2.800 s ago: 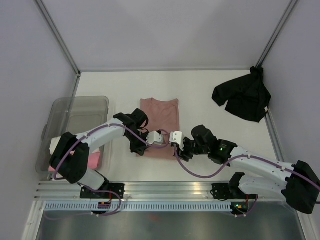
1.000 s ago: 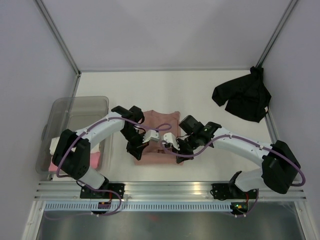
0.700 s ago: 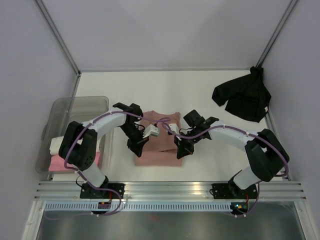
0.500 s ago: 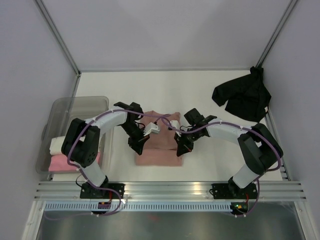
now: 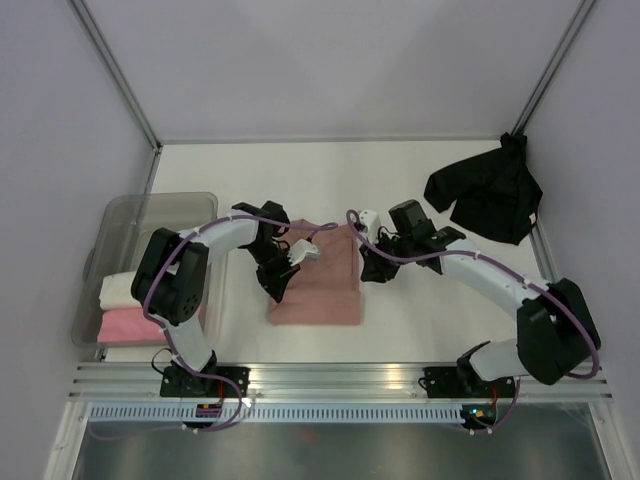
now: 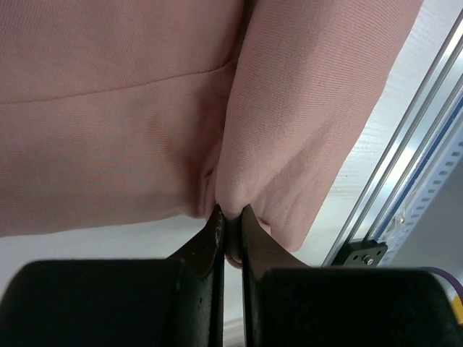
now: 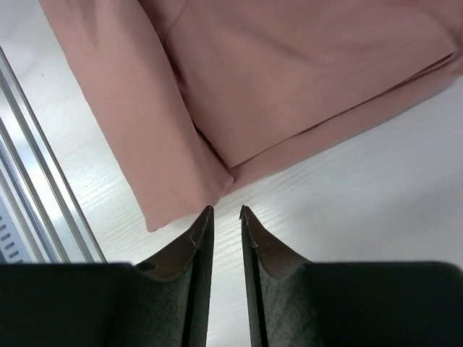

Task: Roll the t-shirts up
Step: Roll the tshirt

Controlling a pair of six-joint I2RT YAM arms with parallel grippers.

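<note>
A dusty salmon-pink t-shirt point(image 5: 318, 290) lies folded into a rough square mid-table. My left gripper point(image 5: 305, 253) sits at its lower left edge, shut on a pinched fold of the pink cloth point(image 6: 289, 108); the fold shows between the fingertips point(image 6: 217, 220) in the left wrist view. My right gripper point(image 5: 362, 217) hovers just off the middle of the shirt's right edge, open a little, with only bare table between its fingers point(image 7: 199, 231). The pink shirt point(image 7: 289, 87) lies just beyond them. A black t-shirt point(image 5: 487, 195) lies crumpled at the far right.
A translucent grey bin point(image 5: 150, 215) stands at the left, with a cream rolled shirt point(image 5: 118, 290) and a bright-pink rolled shirt point(image 5: 125, 325) inside. An aluminium rail point(image 5: 340, 375) runs along the near edge. Frame posts and walls close in the table.
The left gripper drew the shirt's near part slightly away from the rail. The right gripper has partly closed and moved up and right; the left still grips.
</note>
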